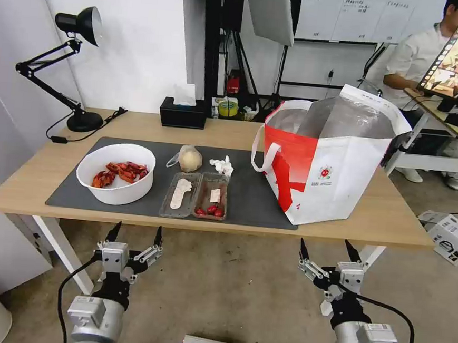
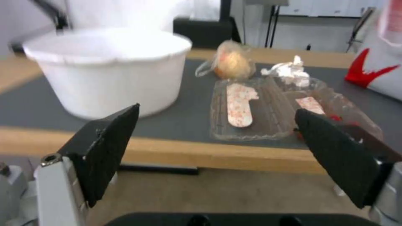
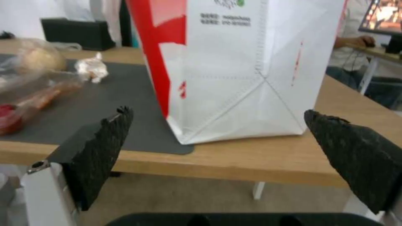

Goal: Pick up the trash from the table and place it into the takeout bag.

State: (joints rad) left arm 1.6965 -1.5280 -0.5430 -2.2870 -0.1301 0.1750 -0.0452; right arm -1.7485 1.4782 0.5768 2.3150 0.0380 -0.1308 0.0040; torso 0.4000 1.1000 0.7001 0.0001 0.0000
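The left hand (image 1: pixel 134 234) is held level, a little higher than the table top, before the near edge of the long light-wood table (image 1: pixel 38 172), its black fingers spread wide with nothing between them, in front of the white round bowl of red crayfish shells (image 1: pixel 116 172). The right hand (image 1: pixel 330 251) is likewise released and empty, a little higher than the table top, before the table edge in front of the large boxy white takeout bag with a red panel and silver foil lining (image 1: pixel 325 163). All the trash lies on the dark grey mat (image 1: pixel 248 194): the bowl at the robot's left, the clear hinged plastic tray (image 1: pixel 196 195) lying open beside it with a few red pieces in one half, and behind the tray the small knotted clear bag holding a beige lump (image 1: pixel 189 158) next to the crumpled white tissue (image 1: pixel 222 165). The takeout bag stands upright with its mouth open at the mat's right end, partly on the bare wood.
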